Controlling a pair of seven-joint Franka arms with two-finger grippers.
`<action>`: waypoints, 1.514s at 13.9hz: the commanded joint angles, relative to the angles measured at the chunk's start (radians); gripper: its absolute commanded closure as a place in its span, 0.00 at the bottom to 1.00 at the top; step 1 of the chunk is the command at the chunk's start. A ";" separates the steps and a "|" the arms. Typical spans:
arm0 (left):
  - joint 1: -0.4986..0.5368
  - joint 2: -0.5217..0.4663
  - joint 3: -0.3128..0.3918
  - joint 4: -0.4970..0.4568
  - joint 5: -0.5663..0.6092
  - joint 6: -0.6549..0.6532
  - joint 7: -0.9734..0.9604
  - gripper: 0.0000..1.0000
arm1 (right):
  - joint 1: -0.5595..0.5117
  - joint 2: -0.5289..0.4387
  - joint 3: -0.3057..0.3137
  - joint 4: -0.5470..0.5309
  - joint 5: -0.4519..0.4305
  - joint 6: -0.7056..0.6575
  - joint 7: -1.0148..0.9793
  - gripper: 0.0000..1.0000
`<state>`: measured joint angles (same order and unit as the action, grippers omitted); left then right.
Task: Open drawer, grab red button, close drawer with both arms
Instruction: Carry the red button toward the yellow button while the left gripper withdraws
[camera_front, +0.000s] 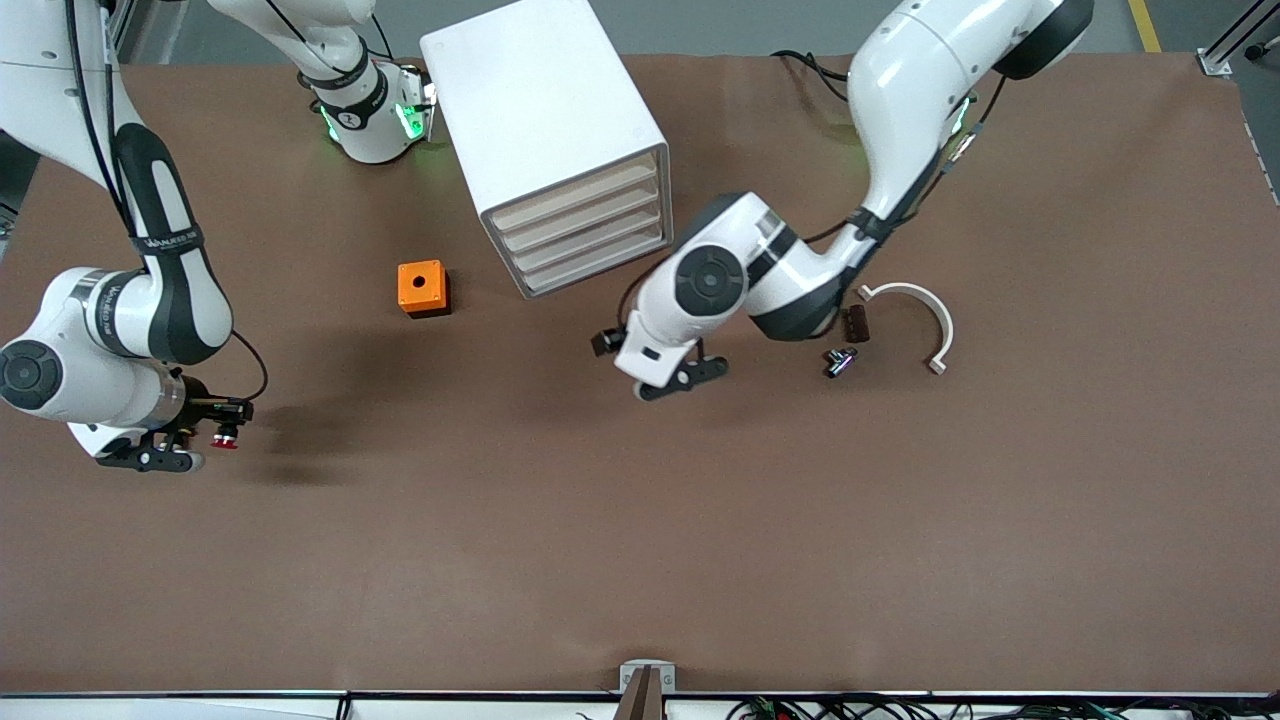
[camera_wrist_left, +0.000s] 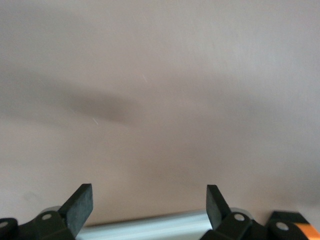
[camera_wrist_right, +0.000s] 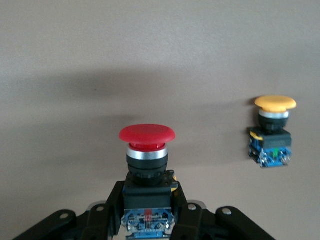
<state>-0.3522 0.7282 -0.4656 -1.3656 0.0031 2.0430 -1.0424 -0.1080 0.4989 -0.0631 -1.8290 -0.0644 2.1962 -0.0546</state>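
Observation:
My right gripper (camera_front: 200, 436) is shut on the red-capped button (camera_front: 224, 440), over bare table near the right arm's end. In the right wrist view the red button (camera_wrist_right: 147, 134) stands out from between the fingers of the right gripper (camera_wrist_right: 148, 215), which clamp its black-and-blue body. My left gripper (camera_front: 685, 380) is open and empty, over the table just in front of the white drawer cabinet (camera_front: 545, 120). All the cabinet's drawers look shut. The left wrist view shows the spread left gripper (camera_wrist_left: 148, 204) above the table, with a pale edge and a bit of the orange cube at the bottom.
An orange cube with a hole (camera_front: 423, 288) sits beside the cabinet toward the right arm's end. A yellow-capped button (camera_wrist_right: 272, 131) lies on the table. A white curved piece (camera_front: 929, 298) and small dark parts (camera_front: 842, 360) lie toward the left arm's end.

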 joint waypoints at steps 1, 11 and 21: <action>0.093 -0.047 -0.010 -0.015 0.053 -0.059 0.155 0.00 | -0.018 0.026 0.016 0.002 -0.023 0.034 -0.022 0.79; 0.445 -0.159 -0.015 -0.020 0.186 -0.253 0.675 0.00 | -0.032 0.095 0.017 0.000 -0.020 0.094 -0.041 0.78; 0.275 -0.444 0.433 -0.012 0.081 -0.475 0.998 0.00 | -0.030 0.119 0.017 0.002 -0.018 0.117 -0.039 0.59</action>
<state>-0.0494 0.3643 -0.0849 -1.3587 0.1049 1.6351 -0.0739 -0.1186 0.6166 -0.0630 -1.8294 -0.0646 2.3061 -0.0879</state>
